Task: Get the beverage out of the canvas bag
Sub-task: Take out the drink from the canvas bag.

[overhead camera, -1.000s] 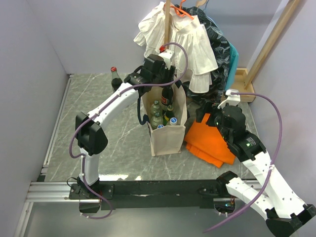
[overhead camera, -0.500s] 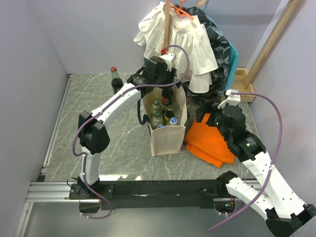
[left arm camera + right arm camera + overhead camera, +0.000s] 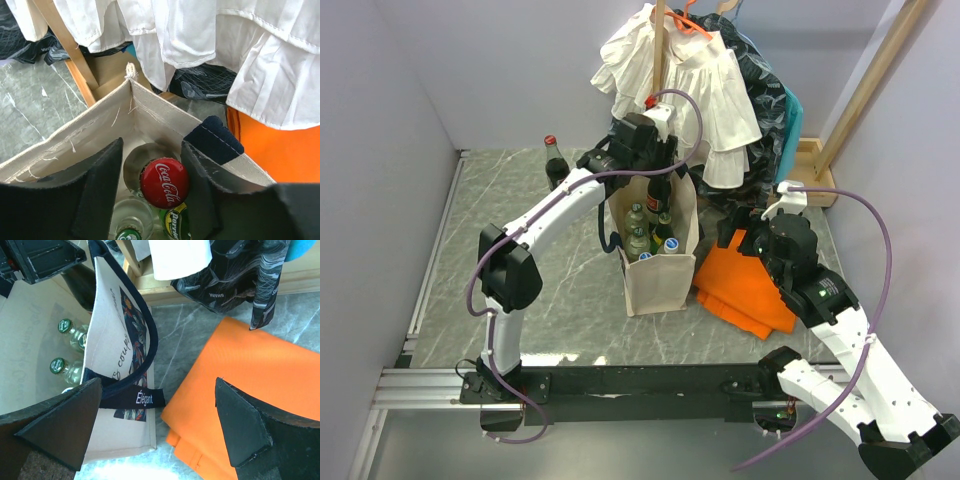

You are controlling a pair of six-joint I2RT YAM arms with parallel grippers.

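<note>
At far left, well away from the left hand, we see a cola bottle (image 3: 553, 158) upright on the desk (image 3: 460, 230). The left hand (image 3: 151, 145) hangs over the open mouth of the canvas bag (image 3: 660, 285). Its fingers (image 3: 95, 190) are part-open and straddle the red-capped beverage (image 3: 164, 182). A gap shows on the cap's left side and the right finger lies at its edge, so we see no firm grip. The beverage stands inside the bag at its far side, with green-capped bottles (image 3: 64, 326) lower down, below the hand. Right of the bag, the folded orange cloth (image 3: 745, 290) lies beneath the right hand (image 3: 156, 385), whose fingers are spread wide and hold nothing. Beyond both hands hang white garments (image 3: 700, 80).
</note>
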